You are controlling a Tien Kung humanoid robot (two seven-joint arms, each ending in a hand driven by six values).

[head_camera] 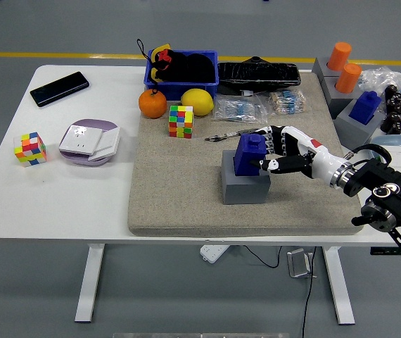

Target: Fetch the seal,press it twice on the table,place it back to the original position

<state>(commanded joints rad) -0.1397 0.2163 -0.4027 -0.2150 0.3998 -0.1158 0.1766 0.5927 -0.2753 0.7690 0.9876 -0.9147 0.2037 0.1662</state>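
Bright, even light falls from overhead, and the white table (81, 197) is lit without any burnt-out patch. Shadows are soft and short; the table casts a faint, diffuse one on the grey floor (32, 296) below. A mild sheen shows on the black phone (60, 88) and on the clear plastic bags (397, 77) at the right. Focus is sharp throughout, with no motion blur and little edge distortion.

The robot's black right arm (387, 204) reaches in from the right, its white-and-black five-fingered hand (279, 149) extended leftward, fingers curled around a blue block-shaped seal (248, 153). Left arm unseen.
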